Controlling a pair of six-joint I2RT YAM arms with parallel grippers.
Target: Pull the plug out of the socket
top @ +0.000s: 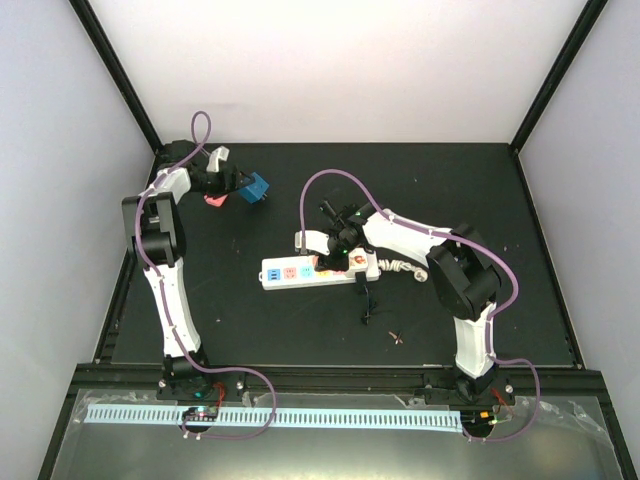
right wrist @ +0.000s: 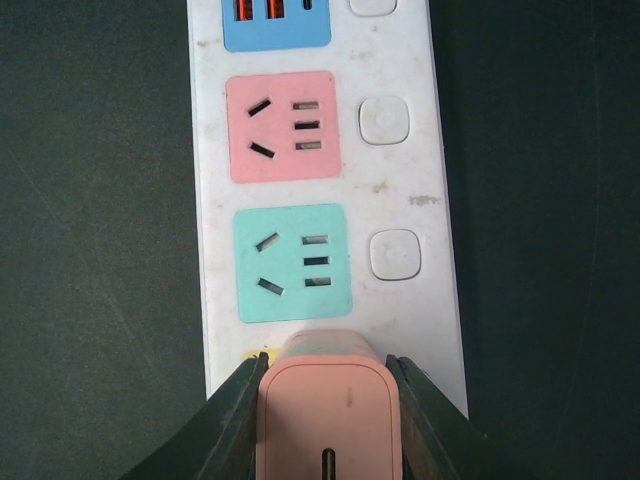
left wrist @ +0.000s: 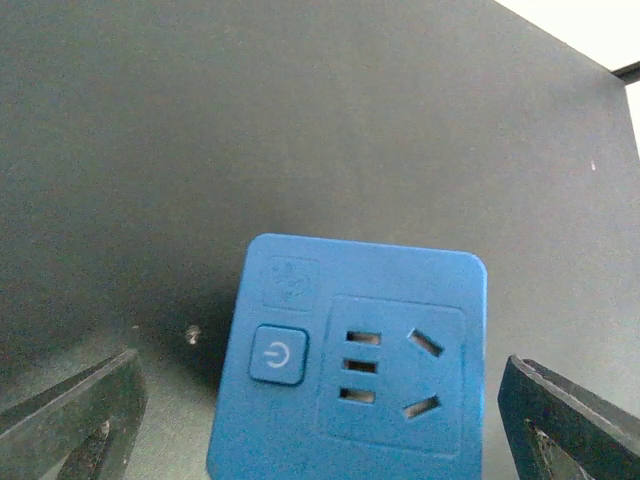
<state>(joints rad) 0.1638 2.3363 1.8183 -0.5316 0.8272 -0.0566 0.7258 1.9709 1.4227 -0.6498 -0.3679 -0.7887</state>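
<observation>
I have the right gripper (right wrist: 325, 372), its arm folded over the long white power strip (right wrist: 320, 180), clenched on the rounded pink plastic plug (right wrist: 325, 430) beside the strip's green outlet (right wrist: 292, 262), so a straight lift should free it. Up-left of the strip, my left gripper (left wrist: 320, 400) hangs spread around a blue cube adapter (left wrist: 350, 350).

One white power strip (top: 285, 273); one pink plug (right wrist: 328, 420); one blue cube socket (left wrist: 350, 365); one bundled cord (top: 400, 267)

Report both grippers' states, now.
Left gripper: open, straddling the blue socket cube without touching it.
Right gripper: closed on the pink plug seated in the white power strip.
</observation>
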